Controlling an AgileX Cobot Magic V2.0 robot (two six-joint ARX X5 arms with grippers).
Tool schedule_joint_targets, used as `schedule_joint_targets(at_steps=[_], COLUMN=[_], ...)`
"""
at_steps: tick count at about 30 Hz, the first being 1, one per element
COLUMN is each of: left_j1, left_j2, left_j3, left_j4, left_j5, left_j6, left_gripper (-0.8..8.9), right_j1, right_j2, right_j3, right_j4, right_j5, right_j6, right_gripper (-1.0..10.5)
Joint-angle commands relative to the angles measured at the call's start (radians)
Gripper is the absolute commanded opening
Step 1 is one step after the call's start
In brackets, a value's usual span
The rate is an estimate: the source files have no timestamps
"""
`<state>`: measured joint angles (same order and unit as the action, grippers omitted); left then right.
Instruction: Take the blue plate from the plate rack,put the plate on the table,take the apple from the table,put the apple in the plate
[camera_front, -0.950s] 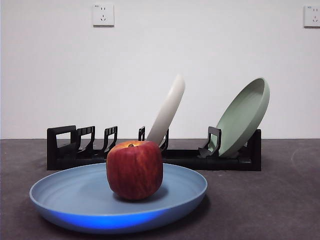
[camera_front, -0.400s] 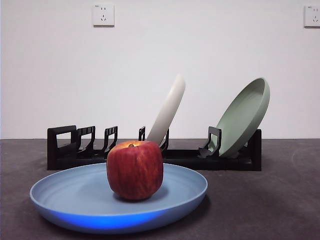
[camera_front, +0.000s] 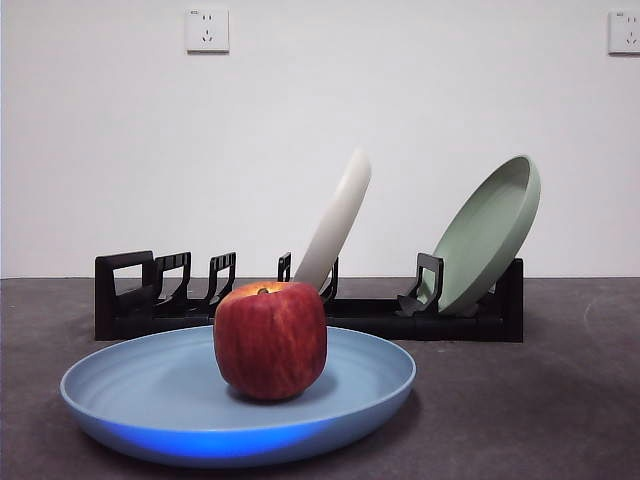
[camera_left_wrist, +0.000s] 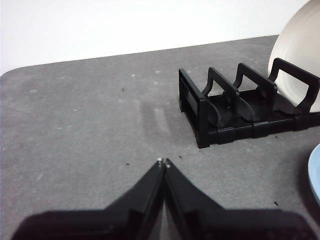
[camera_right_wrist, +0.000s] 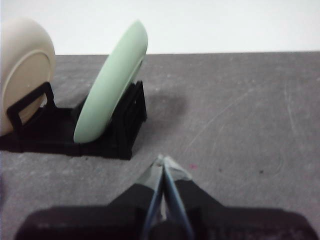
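Resting: one apple (camera_front: 270, 340) on one blue plate (camera_front: 150, 395) | rack (camera_front: 300, 310): two plates | both grippers' fingers closed, empty

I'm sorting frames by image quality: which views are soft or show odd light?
Front view: sharp; a bright blue glow on the near rim of the blue plate, and the apple casts a soft shadow on it. Left wrist view: fairly crisp; left gripper dark. Right wrist view: softest, with the pale green plate and right gripper blurred.
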<state>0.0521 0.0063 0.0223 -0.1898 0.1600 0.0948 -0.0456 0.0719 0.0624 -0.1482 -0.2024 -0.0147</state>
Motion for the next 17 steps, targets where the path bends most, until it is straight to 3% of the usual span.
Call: schedule_joint_targets(at_steps=[1,9,17], left_j1=[0.003,0.003,0.003], left_j2=[-0.003,-0.003,-0.003], left_j3=[-0.011,-0.011,-0.011], left_j4=[-0.005,-0.005,-0.005], left_j5=[0.000,0.000,0.000], left_j6=[0.010,0.010,0.010], left_gripper=[-0.03,-0.03,-0.03], right_j1=[0.018,0.074,0.075], right_j2=[-0.035,-0.071,-0.071], right_j3=[-0.042,-0.057,-0.057], right_j4=[0.010,-0.027,-0.025], right_j5=[0.003,0.100,0.101], right_j6=[0.043,0.085,0.085], right_gripper=[0.0,0.0,0.0])
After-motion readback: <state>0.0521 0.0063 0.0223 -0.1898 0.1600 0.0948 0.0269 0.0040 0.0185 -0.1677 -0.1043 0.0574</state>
